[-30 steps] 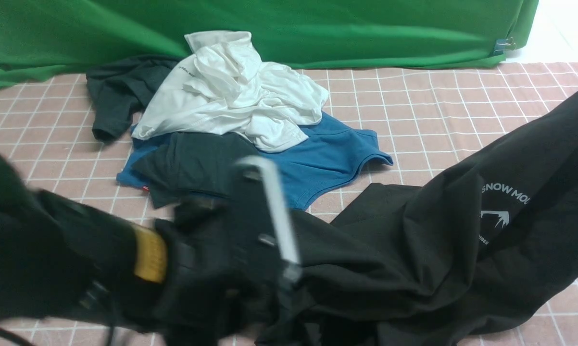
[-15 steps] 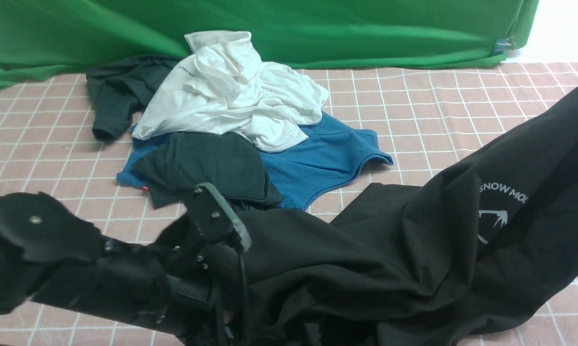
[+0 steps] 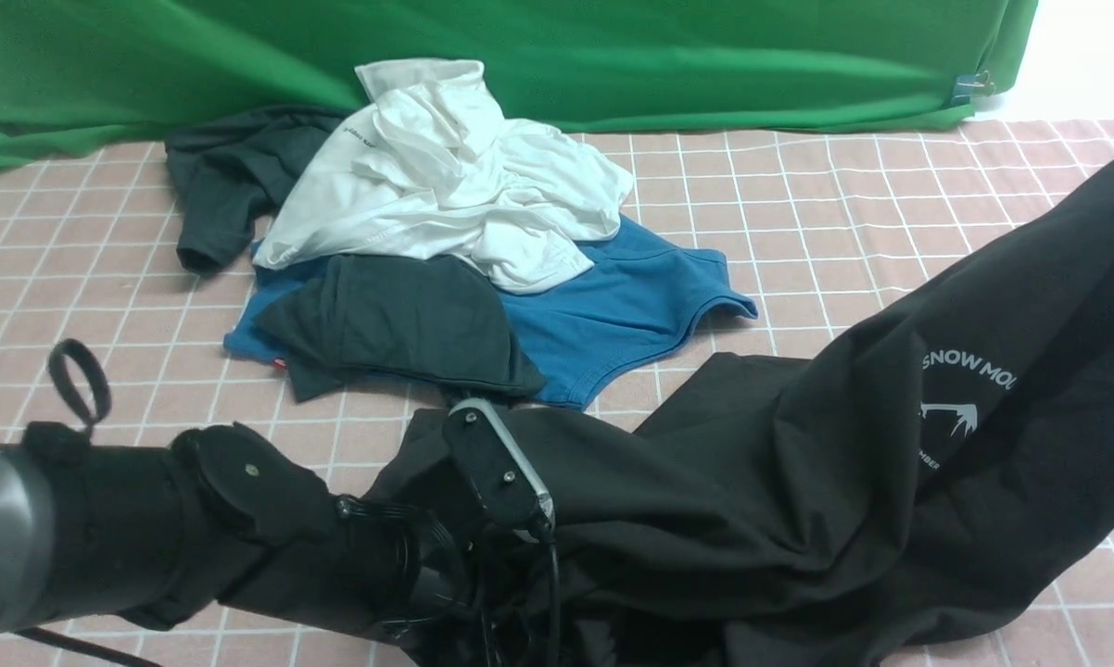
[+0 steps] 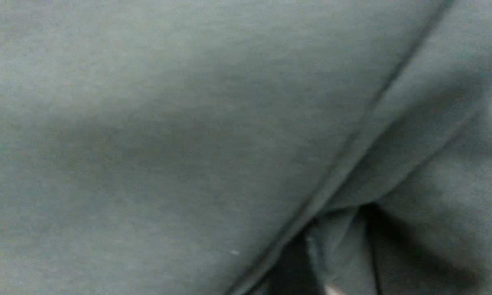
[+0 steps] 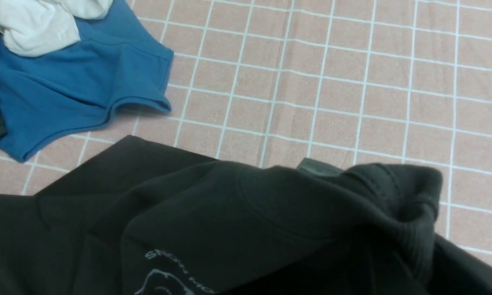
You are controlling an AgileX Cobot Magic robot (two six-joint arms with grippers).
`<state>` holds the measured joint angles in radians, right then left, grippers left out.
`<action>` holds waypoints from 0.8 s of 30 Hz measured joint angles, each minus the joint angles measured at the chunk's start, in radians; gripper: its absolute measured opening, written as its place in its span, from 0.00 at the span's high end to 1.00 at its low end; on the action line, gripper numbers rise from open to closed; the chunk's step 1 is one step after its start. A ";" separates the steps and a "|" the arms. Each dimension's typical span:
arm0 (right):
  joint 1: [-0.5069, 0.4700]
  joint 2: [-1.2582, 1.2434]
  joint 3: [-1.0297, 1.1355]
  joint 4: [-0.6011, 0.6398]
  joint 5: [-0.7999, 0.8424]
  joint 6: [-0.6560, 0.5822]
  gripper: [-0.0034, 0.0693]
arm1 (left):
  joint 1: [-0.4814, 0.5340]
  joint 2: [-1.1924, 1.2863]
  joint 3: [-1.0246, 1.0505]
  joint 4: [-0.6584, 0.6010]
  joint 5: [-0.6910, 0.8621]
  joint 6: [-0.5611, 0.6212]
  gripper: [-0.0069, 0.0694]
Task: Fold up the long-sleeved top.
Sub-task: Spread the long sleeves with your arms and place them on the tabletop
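The large black cotton long-sleeved top (image 3: 752, 500) with a small white mountain print is not yet folded. It lies crumpled along the near edge of the bench (image 3: 844, 204), which is covered by a pink checked cloth, and from there it rises in a slope toward the right edge. No sleeve is laid flat and no clean fold line shows, so I judge that spreading and all folds are left to do. The right tool is outside the pictures; because the top hangs lifted on that side, it seems to be closed on the cloth near the ribbed collar. The left arm (image 3: 242, 528) reaches into the folds at the near edge, but cloth hides the left tool and I cannot tell if it is wide or narrow. Toward the far edge lies a pile: a crumpled white shirt (image 3: 446, 176), a blue sleeveless garment (image 3: 631, 306) and a dark grey-green tee (image 3: 399, 320). The tee touches the top, so it may hinder spreading.
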<state>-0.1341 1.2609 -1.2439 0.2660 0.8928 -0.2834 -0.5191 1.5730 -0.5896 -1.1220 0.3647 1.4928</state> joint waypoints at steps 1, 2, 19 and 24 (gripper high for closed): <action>0.000 0.000 0.000 0.000 0.000 -0.001 0.82 | 0.000 0.001 -0.006 0.001 0.014 0.000 0.55; 0.000 0.000 0.000 0.001 0.000 -0.002 0.82 | 0.001 -0.004 -0.016 0.008 0.042 -0.001 0.64; 0.000 0.000 -0.026 0.111 -0.054 -0.070 0.82 | 0.119 -0.393 -0.600 1.375 0.656 -0.778 0.89; 0.000 0.000 -0.100 0.129 -0.057 -0.076 0.82 | 0.200 -0.397 -0.760 1.246 0.705 -0.792 0.89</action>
<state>-0.1341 1.2609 -1.3438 0.3948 0.8357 -0.3595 -0.3192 1.1755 -1.3494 0.1235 1.0699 0.7011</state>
